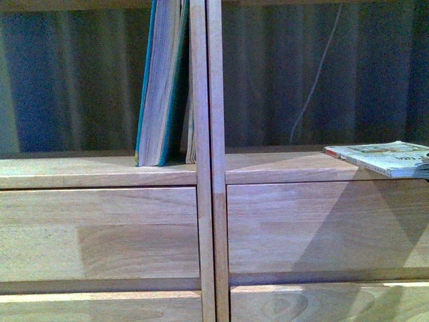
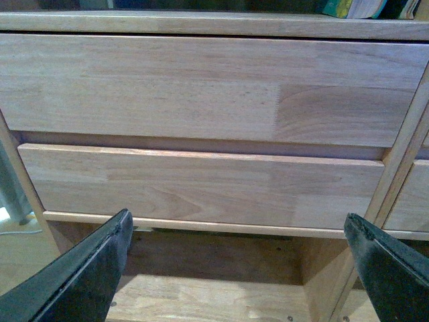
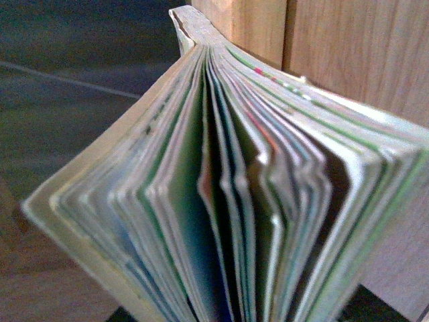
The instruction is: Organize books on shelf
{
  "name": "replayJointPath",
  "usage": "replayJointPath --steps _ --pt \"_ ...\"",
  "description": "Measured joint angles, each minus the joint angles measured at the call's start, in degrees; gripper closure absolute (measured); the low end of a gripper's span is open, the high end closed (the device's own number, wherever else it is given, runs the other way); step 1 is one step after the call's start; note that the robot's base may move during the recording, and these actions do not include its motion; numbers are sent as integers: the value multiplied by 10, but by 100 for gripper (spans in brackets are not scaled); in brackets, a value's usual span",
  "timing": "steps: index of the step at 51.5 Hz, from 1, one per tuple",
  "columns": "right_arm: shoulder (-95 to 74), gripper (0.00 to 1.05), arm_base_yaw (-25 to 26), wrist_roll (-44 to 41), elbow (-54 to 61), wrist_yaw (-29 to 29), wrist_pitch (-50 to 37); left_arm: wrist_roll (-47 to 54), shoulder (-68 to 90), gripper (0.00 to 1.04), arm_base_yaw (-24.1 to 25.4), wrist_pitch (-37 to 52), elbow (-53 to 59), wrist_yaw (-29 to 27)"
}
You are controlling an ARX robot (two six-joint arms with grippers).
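Note:
A thick teal-covered book (image 1: 161, 80) with pale page edges stands in the shelf's (image 1: 100, 171) left open compartment, leaning against the centre divider (image 1: 206, 100). A thinner book (image 1: 385, 157) with a printed pale cover hangs level over the ledge of the right compartment, at the picture's right edge. In the right wrist view this book (image 3: 228, 188) fills the picture, its pages fanned apart. My right gripper is shut on it, its fingers hidden behind the pages. My left gripper (image 2: 238, 231) is open and empty, low in front of the left cabinet's drawer fronts (image 2: 201, 87).
Below the lower drawer front (image 2: 201, 184) an open compartment (image 2: 201, 295) shows between the left fingers. A pale cable (image 1: 315, 74) hangs against the dark back of the right compartment. Plain drawer fronts (image 1: 315, 228) lie under both ledges.

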State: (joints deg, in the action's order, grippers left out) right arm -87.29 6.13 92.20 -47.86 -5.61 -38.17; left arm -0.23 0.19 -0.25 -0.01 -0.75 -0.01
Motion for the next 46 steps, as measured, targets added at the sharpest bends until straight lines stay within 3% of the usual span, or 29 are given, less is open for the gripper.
replayJointPath --steps 8,16,17,19,20,23,25,30,34,37,46 --pt "22 95 10 -9 27 -23 -24 0 0 7 0 0 0 0" --pt "70 97 27 -21 67 -62 -39 0 0 7 0 0 0 0" --pt "81 97 32 -22 74 -74 -42 -3 2 7 2 -1 0 9" --pt "97 97 38 -24 83 -88 -46 -16 20 7 30 -6 -5 85" --pt "110 97 44 -25 89 -99 -47 -31 51 7 63 10 -10 149" --pt "143 97 53 -32 98 -126 -56 -56 154 7 147 85 -25 265" --pt "156 97 57 -33 100 -141 -59 -66 202 7 181 128 -36 304" --pt "192 97 69 -33 101 -163 -70 -89 329 7 240 243 -75 334" --pt "227 97 80 -32 101 -175 -83 -115 449 7 260 327 -128 335" --pt "255 97 84 -33 101 -187 -106 -145 539 7 259 365 -181 334" --pt "299 97 66 -47 99 -208 -182 -271 720 7 208 368 -349 372"
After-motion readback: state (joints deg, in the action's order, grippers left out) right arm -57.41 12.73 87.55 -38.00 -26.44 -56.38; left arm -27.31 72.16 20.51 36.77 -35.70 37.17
